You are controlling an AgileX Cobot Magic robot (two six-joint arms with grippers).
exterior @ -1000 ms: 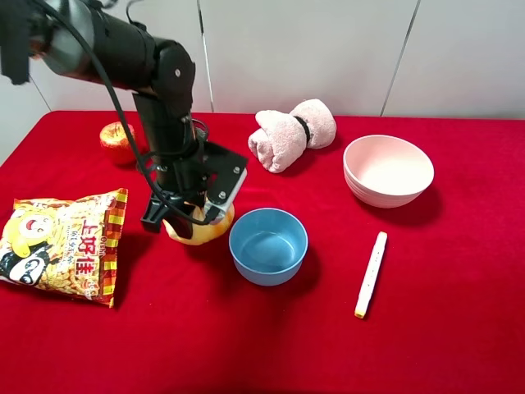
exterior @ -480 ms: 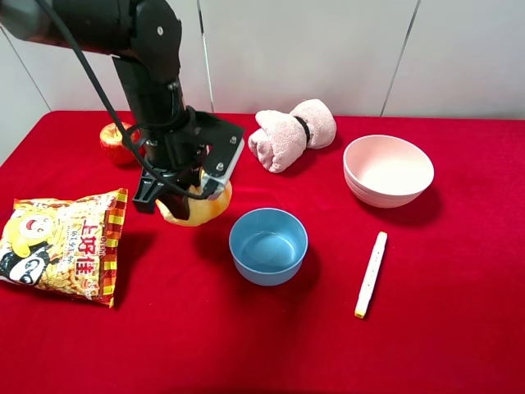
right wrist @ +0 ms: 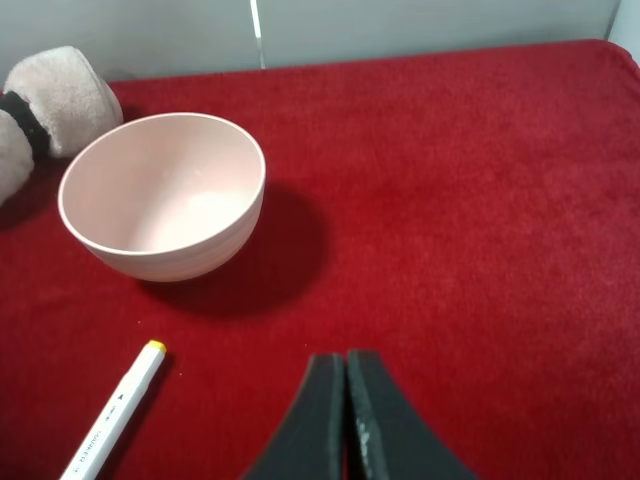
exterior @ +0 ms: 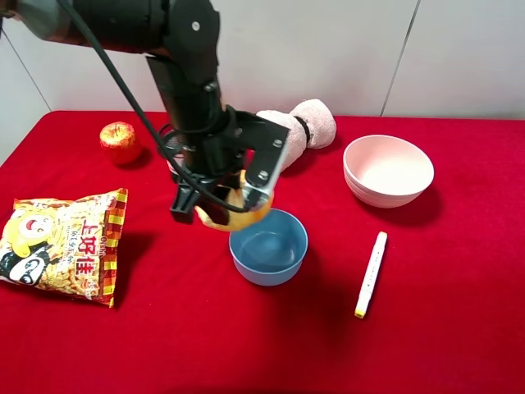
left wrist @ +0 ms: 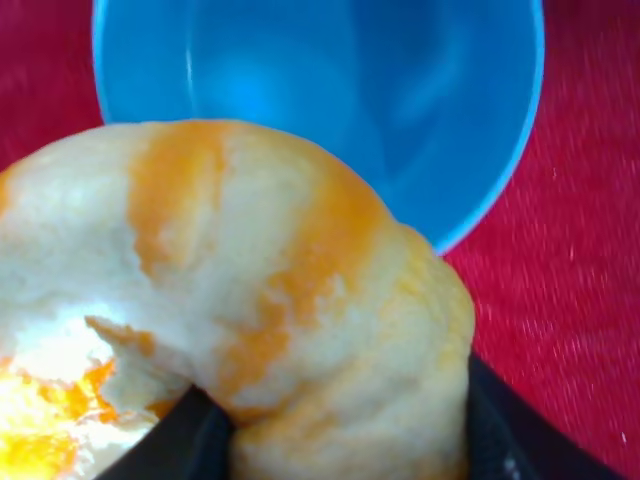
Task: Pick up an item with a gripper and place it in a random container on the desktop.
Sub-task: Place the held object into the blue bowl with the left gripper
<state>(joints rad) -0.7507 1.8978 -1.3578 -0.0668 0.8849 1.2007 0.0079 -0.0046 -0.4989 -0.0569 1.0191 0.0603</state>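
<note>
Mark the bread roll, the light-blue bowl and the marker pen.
bread roll [left wrist: 300, 290], left wrist view, on its ridged crust.
light-blue bowl [exterior: 267, 273], exterior high view, on its near outer wall.
marker pen [exterior: 371, 275], exterior high view, on the middle of its barrel.

**Roll held at the blue bowl's rim**

The left gripper [exterior: 215, 210] clamps a bread roll [exterior: 238, 217] over the left rim of the blue bowl [exterior: 271, 269] on the red table [exterior: 246, 345]. An apple [exterior: 119, 141] and a snack bag [exterior: 61, 245] lie to the left. A towel [exterior: 291, 131], a pink bowl [exterior: 387, 194] and a marker [exterior: 371, 273] lie to the right.
</note>
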